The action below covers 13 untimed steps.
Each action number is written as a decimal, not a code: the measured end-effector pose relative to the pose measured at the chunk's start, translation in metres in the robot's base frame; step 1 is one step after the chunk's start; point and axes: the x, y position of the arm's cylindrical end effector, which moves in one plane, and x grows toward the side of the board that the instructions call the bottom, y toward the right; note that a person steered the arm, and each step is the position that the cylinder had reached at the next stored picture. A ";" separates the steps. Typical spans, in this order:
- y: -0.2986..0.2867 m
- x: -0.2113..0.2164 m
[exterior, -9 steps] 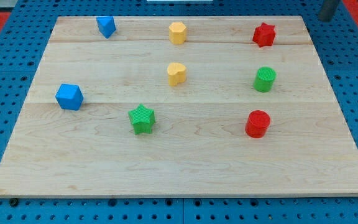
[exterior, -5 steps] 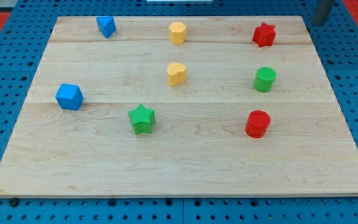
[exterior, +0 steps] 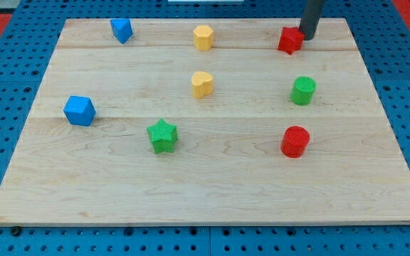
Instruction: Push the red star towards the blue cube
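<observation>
The red star (exterior: 289, 40) sits near the view's top right of the wooden board. My tip (exterior: 308, 37) is at the star's right side, touching it. The blue cube (exterior: 80, 111) lies at the view's left, about mid-height, far to the left and below the star. A second blue block (exterior: 122, 30), of unclear shape, sits at the view's top left.
A yellow block (exterior: 203, 37) stands left of the red star at the top. A yellow heart (exterior: 202, 84) is in the middle. A green star (exterior: 163, 136), a green cylinder (exterior: 303, 91) and a red cylinder (exterior: 295, 141) lie lower down. The board (exterior: 205, 192) rests on blue pegboard.
My rod came in from the top right corner to the red star's right side. The red star has shifted a little to the left.
</observation>
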 end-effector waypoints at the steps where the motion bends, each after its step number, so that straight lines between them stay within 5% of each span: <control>1: -0.077 0.006; 3: -0.116 0.054; 13: -0.215 0.059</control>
